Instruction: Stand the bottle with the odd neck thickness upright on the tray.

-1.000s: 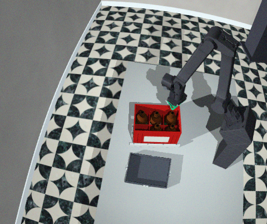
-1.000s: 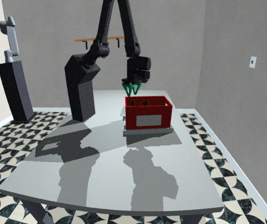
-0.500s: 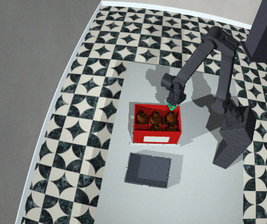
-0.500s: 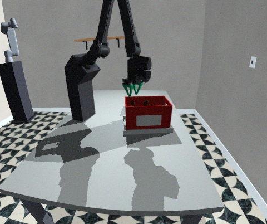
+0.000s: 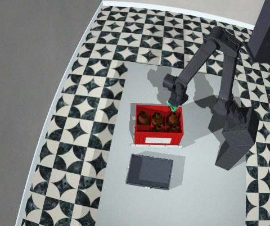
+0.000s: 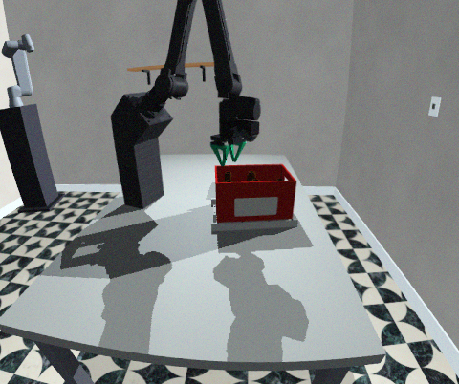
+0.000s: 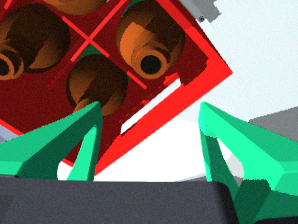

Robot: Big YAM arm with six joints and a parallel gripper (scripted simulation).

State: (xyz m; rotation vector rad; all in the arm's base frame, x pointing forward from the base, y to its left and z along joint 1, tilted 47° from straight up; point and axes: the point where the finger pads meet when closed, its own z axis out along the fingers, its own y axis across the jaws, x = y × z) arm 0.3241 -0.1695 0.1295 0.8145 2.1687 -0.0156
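Parted gripper [image 5: 173, 107] [image 6: 229, 163] [image 7: 150, 111] hovering, holding nothing, above crate's [image 5: 159, 138] [image 6: 255, 210] [image 7: 200, 77] robot-side corner; bottles [image 5: 158, 119] [image 6: 251, 176] [image 7: 97, 82] standing below the jaws, away from tabletop's [image 5: 209, 182] [image 6: 188, 310] edges.

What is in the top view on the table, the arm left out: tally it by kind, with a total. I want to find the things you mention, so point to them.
Bottles [image 5: 173, 118] [image 7: 151, 42]: 5
Crate [image 5: 159, 140] [image 6: 255, 188] [image 7: 212, 75]: 1
Tray [image 5: 156, 170]: 1
Total: 7
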